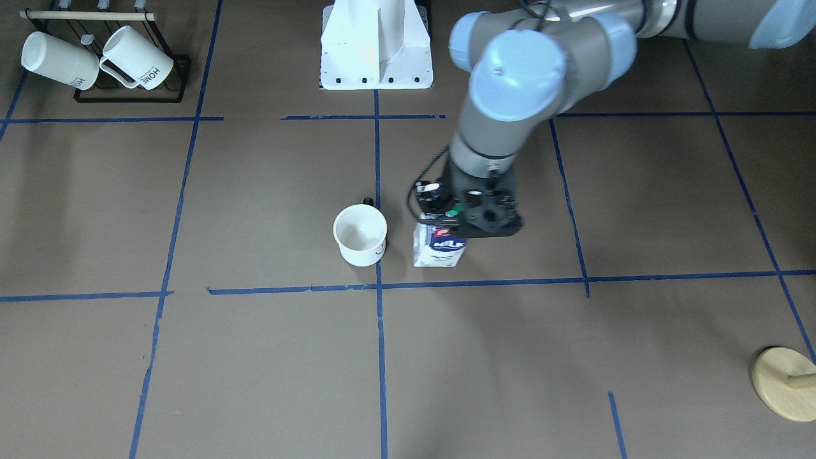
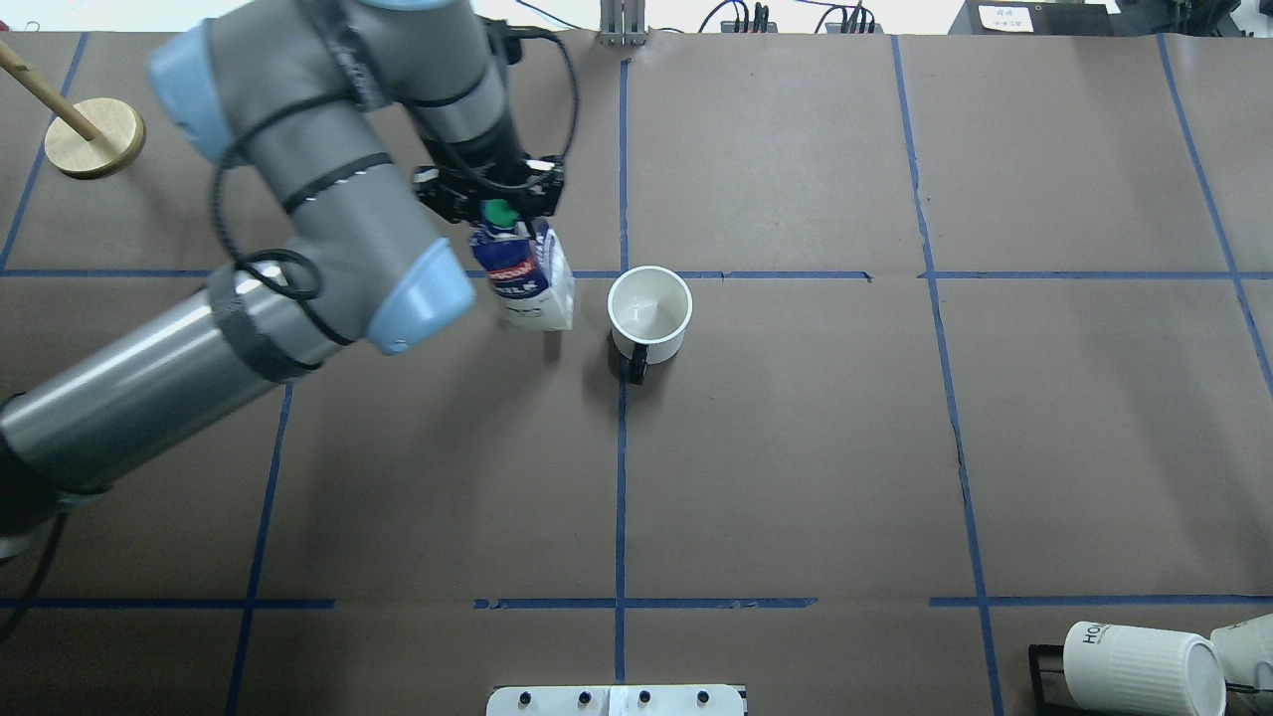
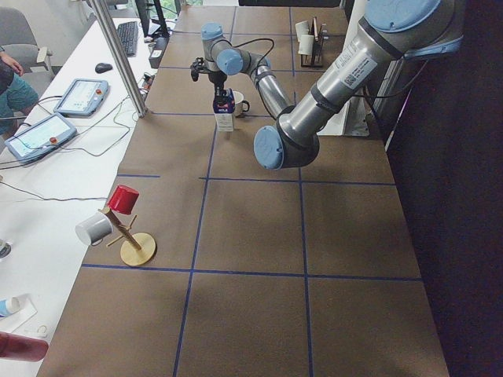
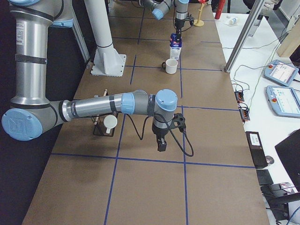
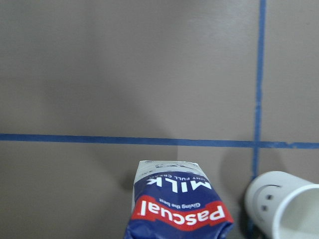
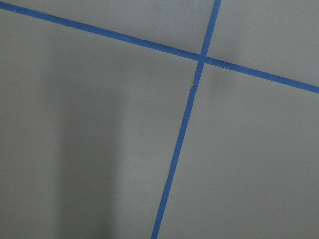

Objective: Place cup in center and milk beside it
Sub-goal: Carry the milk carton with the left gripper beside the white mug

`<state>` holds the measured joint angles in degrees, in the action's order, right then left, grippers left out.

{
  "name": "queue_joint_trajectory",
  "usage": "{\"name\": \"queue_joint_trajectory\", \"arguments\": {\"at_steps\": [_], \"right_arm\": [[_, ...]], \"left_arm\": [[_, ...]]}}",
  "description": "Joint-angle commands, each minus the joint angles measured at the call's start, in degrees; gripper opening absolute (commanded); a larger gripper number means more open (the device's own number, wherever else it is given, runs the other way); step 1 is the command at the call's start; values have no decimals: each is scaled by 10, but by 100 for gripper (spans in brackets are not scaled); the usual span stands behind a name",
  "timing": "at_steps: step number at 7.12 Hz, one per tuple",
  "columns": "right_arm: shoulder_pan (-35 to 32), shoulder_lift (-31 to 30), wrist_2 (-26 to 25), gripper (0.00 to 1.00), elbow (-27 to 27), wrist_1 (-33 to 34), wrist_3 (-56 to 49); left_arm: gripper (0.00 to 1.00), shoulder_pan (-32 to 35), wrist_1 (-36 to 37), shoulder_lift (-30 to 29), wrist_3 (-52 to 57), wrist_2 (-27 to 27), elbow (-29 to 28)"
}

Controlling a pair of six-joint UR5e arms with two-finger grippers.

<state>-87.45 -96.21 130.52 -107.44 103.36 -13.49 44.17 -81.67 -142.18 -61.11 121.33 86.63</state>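
The cup (image 1: 360, 234), a smooth white mug with a black handle, stands upright in the center cell (image 1: 287, 204), on the long blue tape line. It also shows in the overhead view (image 2: 649, 308) and, with its smiley face, in the left wrist view (image 5: 281, 209). The milk (image 1: 438, 245) (image 5: 182, 209) is a dark blue carton with a green cap (image 2: 525, 283), upright right beside the cup. My left gripper (image 1: 458, 220) (image 2: 502, 214) is shut on the carton's top. My right gripper (image 4: 161, 146) hangs over bare table far from both; I cannot tell its state.
A black rack with ribbed "HOME" mugs (image 1: 102, 60) stands at one table corner (image 2: 1134, 666). A wooden mug stand (image 2: 94, 137) (image 1: 784, 382) is at the opposite corner. The white robot base (image 1: 376, 48) is at the table edge.
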Motion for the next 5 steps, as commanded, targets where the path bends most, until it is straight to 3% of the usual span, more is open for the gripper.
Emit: {"name": "queue_joint_trajectory", "arguments": {"at_steps": [1,2,4,5], "right_arm": [[0,-4,0,100,0,-1,0],[0,-4,1,100,0,0,0],[0,-5,1,100,0,0,0],[0,-5,0,100,0,0,0]], "left_arm": [[33,-25,3,-35,-16,-20,-39],[36,-26,3,-34,-15,-25,-39],[54,-37,3,-28,-14,-28,-42],[68,-37,3,-28,-14,-28,-42]]}}
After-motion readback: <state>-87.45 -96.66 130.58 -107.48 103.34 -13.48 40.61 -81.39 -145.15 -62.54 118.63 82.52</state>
